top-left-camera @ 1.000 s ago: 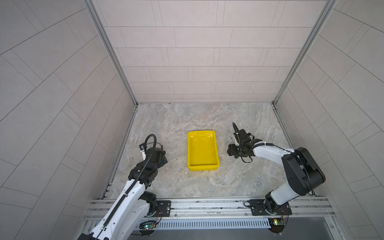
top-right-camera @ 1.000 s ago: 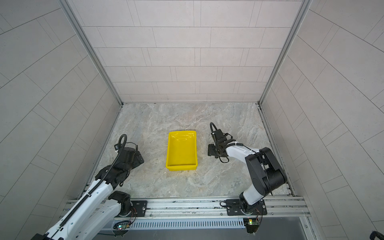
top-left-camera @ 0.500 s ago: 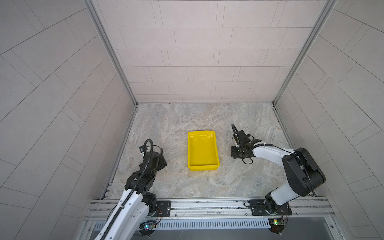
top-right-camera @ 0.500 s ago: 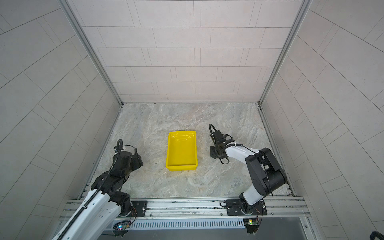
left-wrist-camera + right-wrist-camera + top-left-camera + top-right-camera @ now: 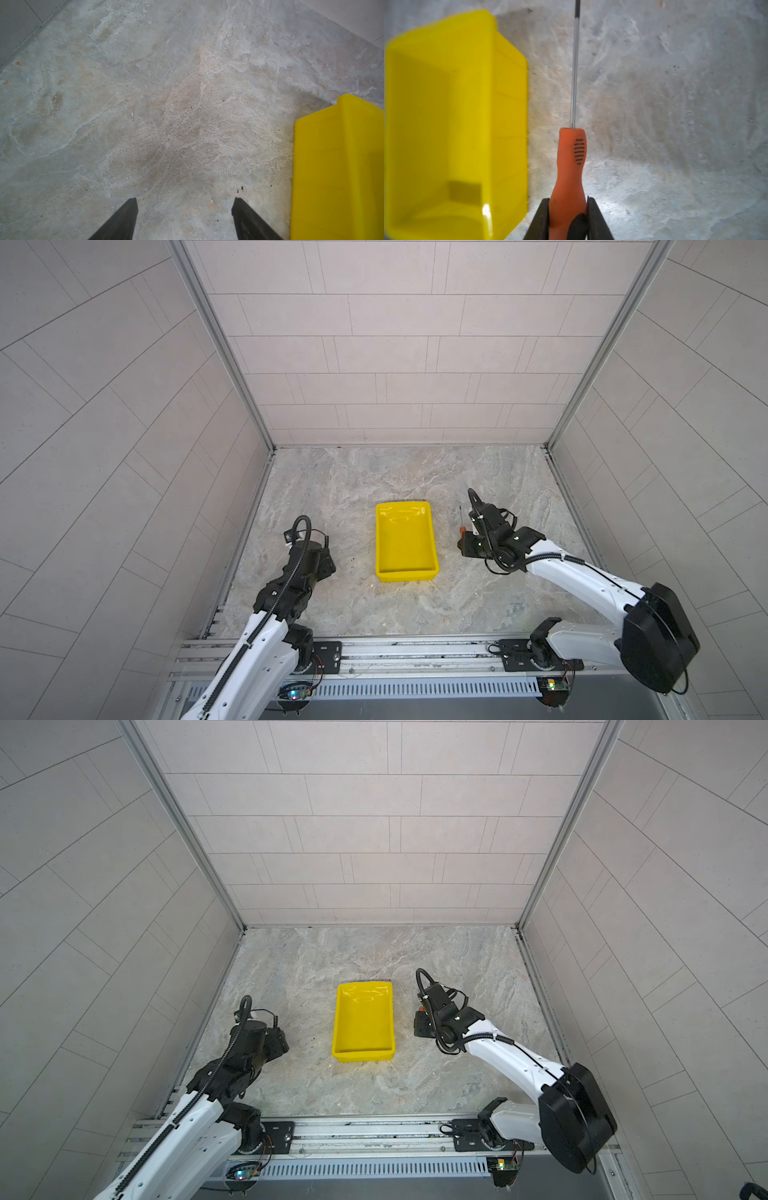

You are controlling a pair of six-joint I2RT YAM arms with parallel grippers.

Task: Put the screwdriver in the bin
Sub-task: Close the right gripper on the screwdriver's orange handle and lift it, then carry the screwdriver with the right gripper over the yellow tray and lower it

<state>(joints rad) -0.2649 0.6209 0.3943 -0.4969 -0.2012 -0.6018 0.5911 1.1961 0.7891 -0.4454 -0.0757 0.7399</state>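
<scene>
Right jaws: pinching the screwdriver [image 5: 569, 176] at the butt half of its orange handle. The shaft points toward the far edge of the bench [image 5: 374, 472], parallel to the long side of the bin [image 5: 407, 573]. The screwdriver is just beside the bin's right wall, outside it, with a gap between them. Whether it is lifted or resting on the bench, I cannot tell. The bin stands about mid-bench, nearer the front edge. Left jaws: spread, low over the bench between the bin and the left edge.
</scene>
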